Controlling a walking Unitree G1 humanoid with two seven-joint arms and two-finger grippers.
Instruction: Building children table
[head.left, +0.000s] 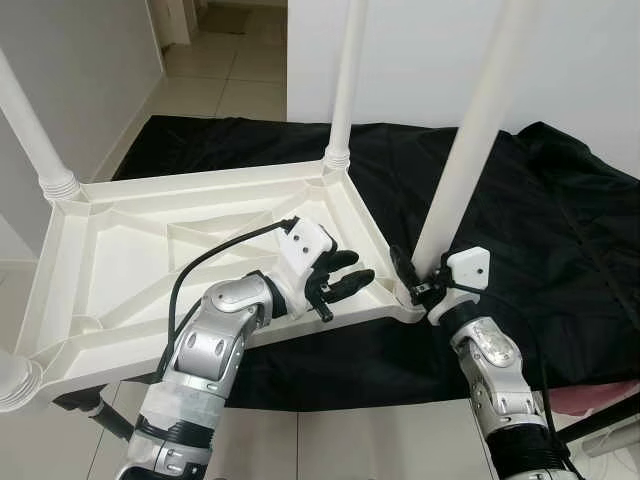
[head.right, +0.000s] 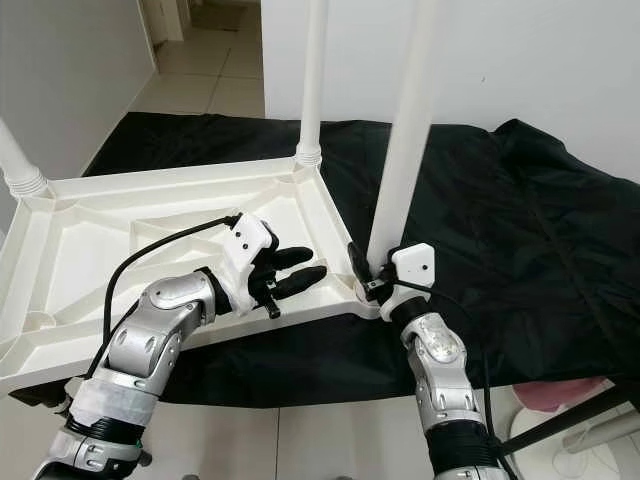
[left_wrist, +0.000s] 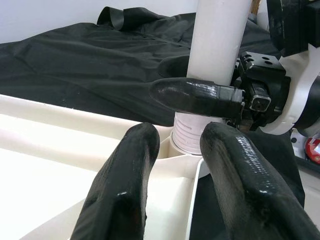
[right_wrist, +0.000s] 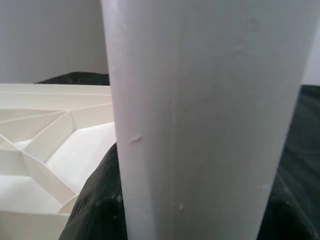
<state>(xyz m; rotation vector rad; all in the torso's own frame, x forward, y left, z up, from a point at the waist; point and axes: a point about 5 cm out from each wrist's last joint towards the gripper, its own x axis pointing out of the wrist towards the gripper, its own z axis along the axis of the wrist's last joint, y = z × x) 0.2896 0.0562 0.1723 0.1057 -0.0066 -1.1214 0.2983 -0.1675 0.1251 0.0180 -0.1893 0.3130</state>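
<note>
Upright, white leg (head.left: 470, 150) between right fingers (head.left: 403, 268), left fingers (head.left: 345, 275) beside.

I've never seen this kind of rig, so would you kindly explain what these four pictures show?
A humanoid robot looks down through two head cameras; the other two pictures come from cameras on its wrists. An upturned white tabletop lies on a black cloth over a table, its legs pointing up. The right tool is closed around the base of the near leg, seated in the corner socket. The left tool rests open over the tabletop's rim, gripping nothing, fingers pointing towards that leg.
</note>
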